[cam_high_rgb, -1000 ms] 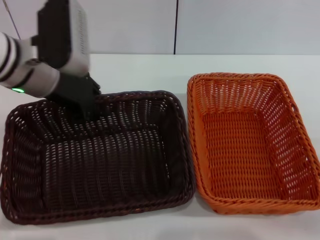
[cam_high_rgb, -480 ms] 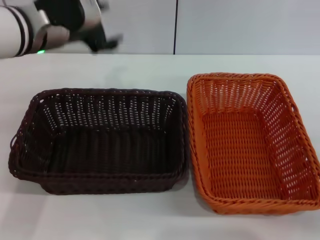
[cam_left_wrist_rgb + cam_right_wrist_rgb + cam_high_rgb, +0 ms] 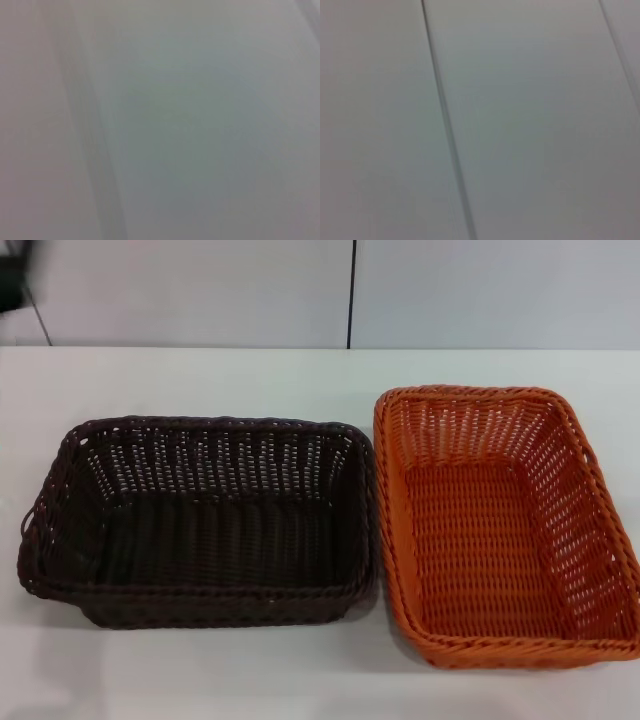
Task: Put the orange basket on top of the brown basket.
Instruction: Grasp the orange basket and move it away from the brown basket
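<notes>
The brown basket (image 3: pixel 200 530) rests flat on the white table at the left in the head view, open side up and empty. The orange basket (image 3: pixel 490 530) rests right beside it at the right, also open side up and empty; their near rims almost touch. Neither gripper shows. Only a dark blur (image 3: pixel 12 280) of my left arm remains at the top left corner. Both wrist views show plain grey wall panels and no basket.
The white table (image 3: pixel 200 380) runs behind both baskets to a pale wall with a dark vertical seam (image 3: pixel 351 295). A bare strip of table lies in front of the baskets (image 3: pixel 200 680).
My left arm has lifted off the brown basket's far rim and swung up and left out of the head view. The brown basket has settled flat on the table, farther from the camera.
</notes>
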Available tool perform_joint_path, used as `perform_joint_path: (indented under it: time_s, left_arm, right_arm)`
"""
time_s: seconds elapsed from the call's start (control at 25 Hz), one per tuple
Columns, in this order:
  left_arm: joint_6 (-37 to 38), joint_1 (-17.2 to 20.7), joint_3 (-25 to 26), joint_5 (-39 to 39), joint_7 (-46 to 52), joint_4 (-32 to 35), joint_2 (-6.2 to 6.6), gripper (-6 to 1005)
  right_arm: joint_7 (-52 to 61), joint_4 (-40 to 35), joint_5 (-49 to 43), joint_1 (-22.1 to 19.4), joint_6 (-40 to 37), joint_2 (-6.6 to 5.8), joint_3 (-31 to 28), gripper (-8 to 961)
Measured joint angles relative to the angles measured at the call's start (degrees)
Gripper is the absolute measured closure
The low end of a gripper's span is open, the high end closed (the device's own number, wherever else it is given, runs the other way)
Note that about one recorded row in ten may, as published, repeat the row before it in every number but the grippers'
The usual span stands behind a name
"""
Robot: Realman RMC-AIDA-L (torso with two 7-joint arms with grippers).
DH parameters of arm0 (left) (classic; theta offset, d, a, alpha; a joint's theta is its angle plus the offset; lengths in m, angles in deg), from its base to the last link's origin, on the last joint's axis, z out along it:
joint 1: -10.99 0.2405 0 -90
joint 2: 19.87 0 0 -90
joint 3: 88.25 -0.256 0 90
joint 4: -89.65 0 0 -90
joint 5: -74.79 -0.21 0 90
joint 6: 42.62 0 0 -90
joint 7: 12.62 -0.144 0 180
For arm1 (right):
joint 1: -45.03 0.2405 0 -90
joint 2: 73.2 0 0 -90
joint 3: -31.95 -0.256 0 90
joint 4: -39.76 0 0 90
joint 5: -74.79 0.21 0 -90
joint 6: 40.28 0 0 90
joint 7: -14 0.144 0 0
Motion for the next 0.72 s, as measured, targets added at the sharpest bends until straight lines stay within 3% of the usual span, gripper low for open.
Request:
perform_joint_path:
  time_s: [0.08,0.16,0.2,0.24,0.32,0.4,0.44,0.48,0.52,0.6,0.64,0.68,0.72]
  left_arm:
    - [7.11,1.55,0.28,-0.22,8.35,4.3,0.17,250]
    - [8.73,1.96,0.4,-0.32,11.3,6.32,0.26,251]
    - [9.82,2.09,1.36,-1.31,19.92,15.85,0.43,252]
    - [9.82,2.08,1.43,-1.35,20.2,16.24,0.42,253]
    - [9.83,1.68,2.37,-1.69,24.21,22.87,0.22,254]
    - [9.64,1.39,2.67,-1.56,26.14,28.02,0.04,255]
    - [9.33,1.36,2.68,-1.44,26.75,30.61,-0.06,256]
    - [9.33,1.36,2.68,-1.44,26.75,30.61,-0.06,257]
    - [9.14,1.48,2.67,-1.46,26.98,31.75,-0.13,257]
    - [8.95,1.85,2.74,-1.44,27.23,32.85,-0.22,258]
    - [8.83,2.09,2.82,-1.42,27.3,33.22,-0.29,258]
    - [8.54,2.26,2.88,-1.42,27.37,33.6,-0.37,258]
    - [8.31,2.3,2.89,-1.42,27.4,33.76,-0.4,258]
  right_arm:
    - [0.02,-6.52,-1.62,0.65,-8.2,-2.77,-0.1,267]
    - [0.02,-13.87,-3.78,0.94,-18.06,-6.22,-0.3,267]
    - [0.03,-18.23,-5.21,1.16,-24.44,-8.03,-0.85,267]
    - [0.04,-22.8,-6.74,1.37,-31.45,-9.57,-2.03,267]
    - [0.09,-31.98,-10.27,1.73,-47.17,-10.97,-6.56,267]
    - [-0.35,-40.31,-14.39,2.26,-66.0,-10.55,-13.62,267]
    - [-1.73,-47.49,-17.18,4.04,-84.2,-8.93,-21.32,267]
    - [-1.73,-47.49,-17.18,4.04,-84.2,-8.93,-21.32,267]
    - [-3.18,-50.04,-17.73,5.19,-92.6,-8.0,-24.33,267]
    - [-8.54,-54.82,-17.49,7.89,-110.98,-5.11,-31.14,267]
    - [-14.59,-58.82,-16.63,9.9,-128.03,-1.99,-37.49,267]
    - [-16.94,-60.37,-16.32,10.78,-135.18,-0.8,-40.06,267]
    - [-20.66,-63.26,-15.19,13.18,-150.07,0.93,-44.56,267]
